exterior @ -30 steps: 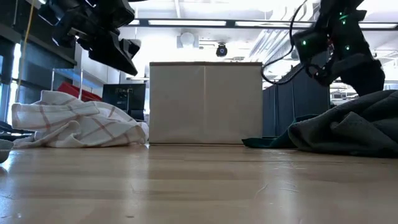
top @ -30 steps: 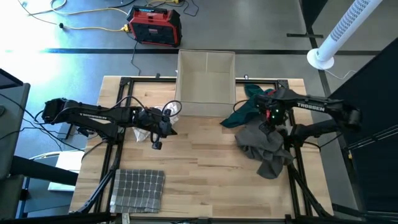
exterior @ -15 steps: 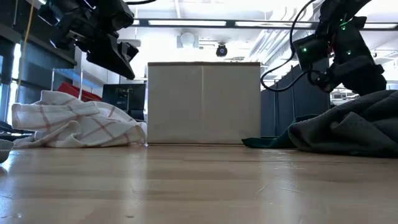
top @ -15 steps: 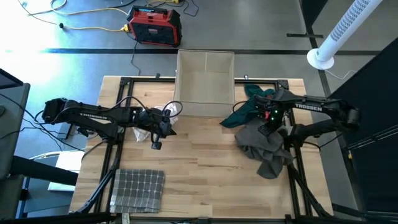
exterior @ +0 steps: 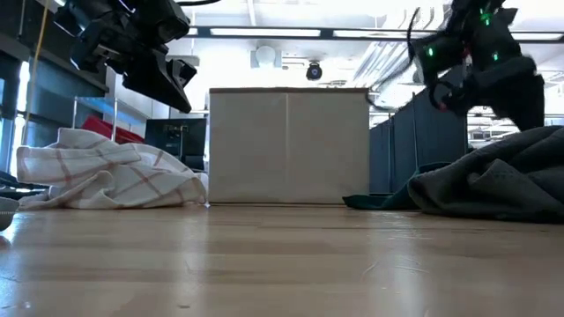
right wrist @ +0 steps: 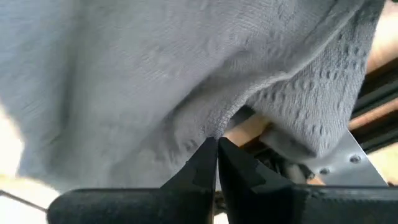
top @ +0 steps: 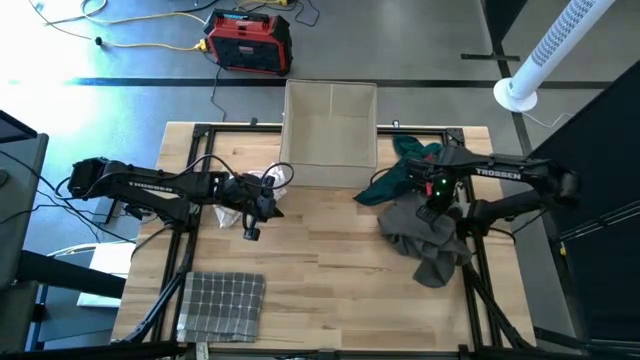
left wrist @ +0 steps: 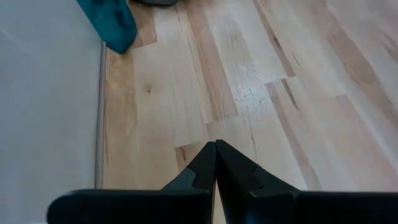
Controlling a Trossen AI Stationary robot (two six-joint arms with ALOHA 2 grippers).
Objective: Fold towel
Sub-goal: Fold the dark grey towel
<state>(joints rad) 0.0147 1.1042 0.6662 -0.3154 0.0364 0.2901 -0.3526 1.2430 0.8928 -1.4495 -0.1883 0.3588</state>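
The open beige box [top: 331, 135] stands at the far middle of the wooden table [top: 320, 260], and everything else sits around it. To the box's right lies a crumpled grey towel [top: 425, 240], heaped partly over the table's black frame, with a teal cloth [top: 400, 175] bunched between it and the box. The right gripper [top: 432, 208] is down on the upper part of the grey towel, its fingers [right wrist: 205, 163] pressed together with the towel's knit edge right at their tips; whether any fabric is pinched between them cannot be told. To the box's left a white checked towel [exterior: 110, 176] lies rumpled, and the left gripper [top: 250, 230] hovers just in front of it, fingers [left wrist: 202, 168] closed on nothing above bare wood. A folded grey checked towel [top: 222, 303] rests well forward of the box, at the near left corner
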